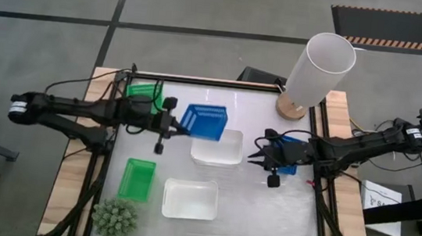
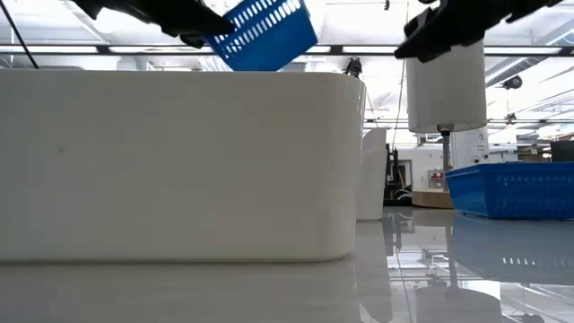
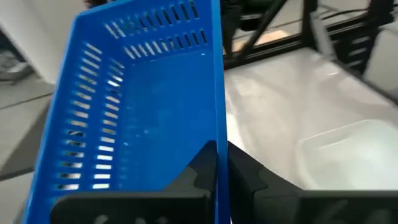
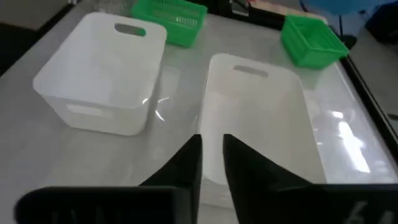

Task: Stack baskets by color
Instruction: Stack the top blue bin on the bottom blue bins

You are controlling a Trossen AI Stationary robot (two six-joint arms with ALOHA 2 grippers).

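Note:
A blue basket (image 1: 204,123) hangs tilted in the air over the far white basket (image 1: 217,146), and my left gripper (image 1: 181,123) is shut on it. Another blue basket (image 2: 511,190) rests flat on the table at the right. My right gripper (image 1: 254,155) hovers above and just left of it, its fingers (image 4: 211,146) slightly apart with nothing between them. A second white basket (image 1: 191,198) sits near the front. One green basket (image 1: 144,91) stands at the far left and another (image 1: 138,179) at the near left. My left gripper pinches the rim of one side wall (image 3: 219,127) of the blue basket, one finger (image 3: 202,167) inside and one outside. The fingers come about level from the table's left and lie along that wall. The basket is lifted clear and tilted, its open side turned toward the arm.
A tall white cylinder (image 1: 318,66) on a wooden base stands at the far right corner. A spiky green plant (image 1: 114,218) sits at the near left corner. Bare table shows between the white baskets and the right edge.

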